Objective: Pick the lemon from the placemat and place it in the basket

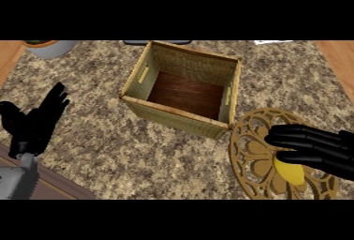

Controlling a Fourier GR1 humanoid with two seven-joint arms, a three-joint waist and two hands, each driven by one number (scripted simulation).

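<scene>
Head view: right hand (314,147) curled over lemon (290,172), long axis across placemat (250,154) toward basket (142,75).

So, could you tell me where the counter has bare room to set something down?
The widest bare counter lies between the resting left hand and the basket, running forward to the placemat. The placemat is crowded: the right hand covers the lemon.

Right hand (314,147) curls over lemon (290,172) — on placemat (252,140), beside basket (181,117).
</scene>
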